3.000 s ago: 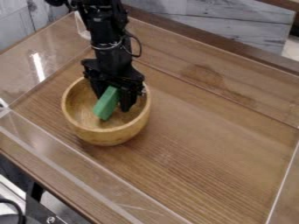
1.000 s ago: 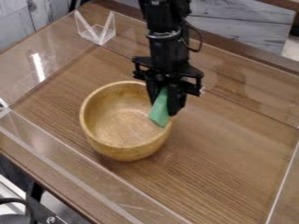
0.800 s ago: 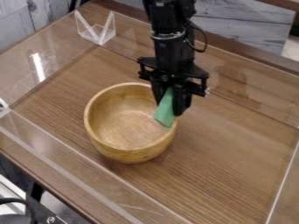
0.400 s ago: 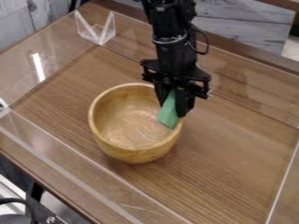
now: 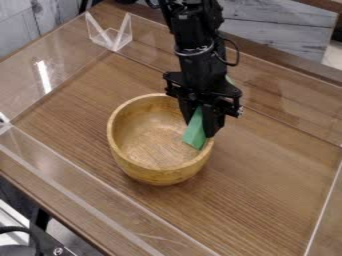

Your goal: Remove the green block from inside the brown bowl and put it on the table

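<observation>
We see the gripper (image 5: 203, 108) pointing down, shut tight on the top of the green block (image 5: 195, 130). The block hangs tilted at the right side of the brown bowl (image 5: 158, 140), with its low end over the bowl's right rim or just inside; we cannot tell if it touches. We think it should go up a bit first to clear the rim, then move right of the bowl to the bare table (image 5: 274, 160). Go slowly, set it down low, then let go.
</observation>
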You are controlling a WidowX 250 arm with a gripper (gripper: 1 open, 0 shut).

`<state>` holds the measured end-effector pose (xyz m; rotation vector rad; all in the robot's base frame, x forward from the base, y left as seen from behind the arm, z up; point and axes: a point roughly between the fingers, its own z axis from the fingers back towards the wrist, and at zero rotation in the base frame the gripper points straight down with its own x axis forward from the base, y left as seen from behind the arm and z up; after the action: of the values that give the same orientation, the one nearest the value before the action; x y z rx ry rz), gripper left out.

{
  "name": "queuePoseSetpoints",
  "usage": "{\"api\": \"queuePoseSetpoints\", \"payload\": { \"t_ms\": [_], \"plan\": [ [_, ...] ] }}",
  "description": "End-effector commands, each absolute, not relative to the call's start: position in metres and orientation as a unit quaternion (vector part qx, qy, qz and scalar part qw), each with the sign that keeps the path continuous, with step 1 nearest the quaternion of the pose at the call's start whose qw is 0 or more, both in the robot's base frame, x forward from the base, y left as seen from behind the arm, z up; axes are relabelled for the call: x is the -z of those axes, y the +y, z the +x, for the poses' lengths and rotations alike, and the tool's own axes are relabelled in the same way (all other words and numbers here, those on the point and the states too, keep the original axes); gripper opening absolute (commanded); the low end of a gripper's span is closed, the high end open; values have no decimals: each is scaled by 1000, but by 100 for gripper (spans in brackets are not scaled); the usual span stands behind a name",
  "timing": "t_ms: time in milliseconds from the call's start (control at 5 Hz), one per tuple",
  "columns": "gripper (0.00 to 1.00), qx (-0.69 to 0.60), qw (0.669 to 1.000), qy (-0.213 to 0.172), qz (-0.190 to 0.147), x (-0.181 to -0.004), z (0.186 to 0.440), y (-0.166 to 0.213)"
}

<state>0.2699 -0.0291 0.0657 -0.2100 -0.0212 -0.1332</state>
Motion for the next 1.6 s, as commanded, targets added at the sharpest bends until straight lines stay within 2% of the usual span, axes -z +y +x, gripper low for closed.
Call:
{"api": "queuePoseSetpoints", "payload": {
  "t_ms": [0,600,1400],
  "plan": [
    [0,76,991,-32,-105,-70,276,-29],
    [0,79,990,-31,-109,-58,276,-24],
    [0,83,988,22,-127,-67,259,-49]
  ]
}}
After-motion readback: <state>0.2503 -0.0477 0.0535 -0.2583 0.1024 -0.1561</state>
